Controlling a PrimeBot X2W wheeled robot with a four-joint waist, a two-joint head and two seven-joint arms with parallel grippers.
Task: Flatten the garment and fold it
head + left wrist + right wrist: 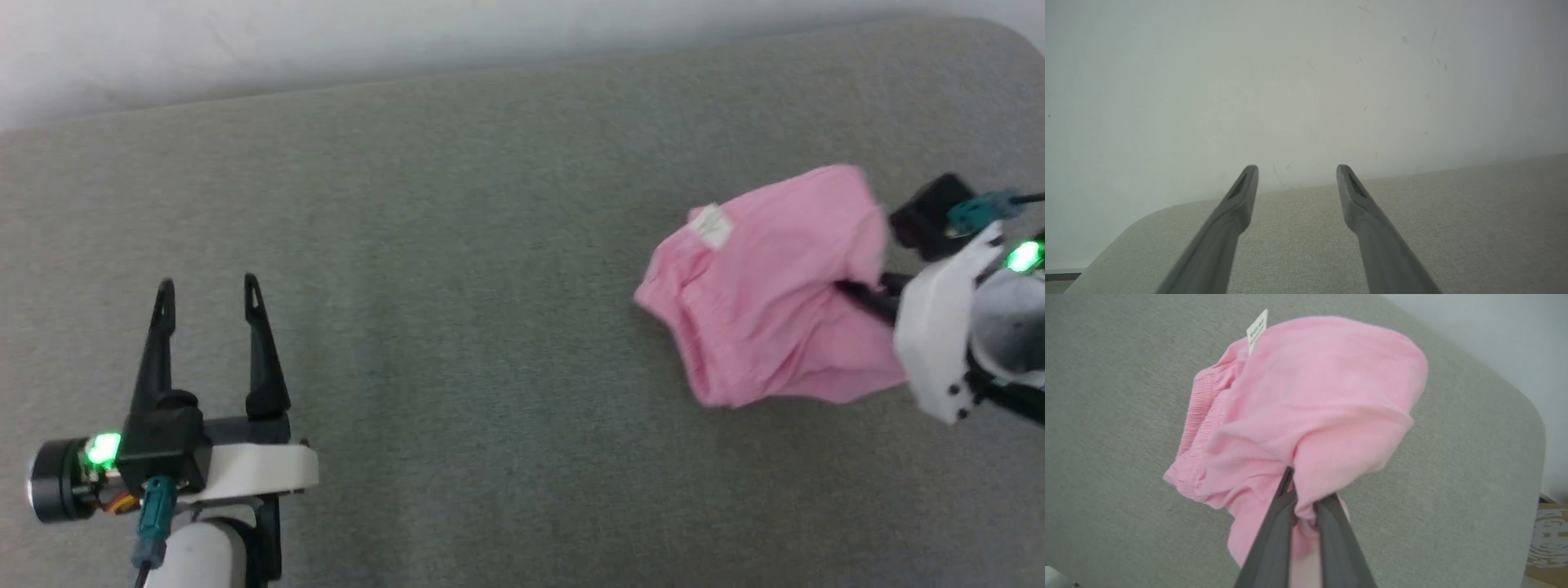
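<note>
Held up over the grey bench (490, 245), toward its right end and near the rounded far corner: the garment (767, 286), pink, bunched in a loose heap, not flat. Gathered waistband (1198, 416) faces the bench's left end. Small white label (712, 224) sits on the side toward the far edge. Right gripper (1306, 498) reaches in from the bench's right end, fingers closed on a fold of the pink fabric. Left gripper (208, 294) hovers over the bench's left end, well apart from the heap, fingers spread wide, holding nothing, pointing at the far edge and the pale wall (1290, 81) behind it.
</note>
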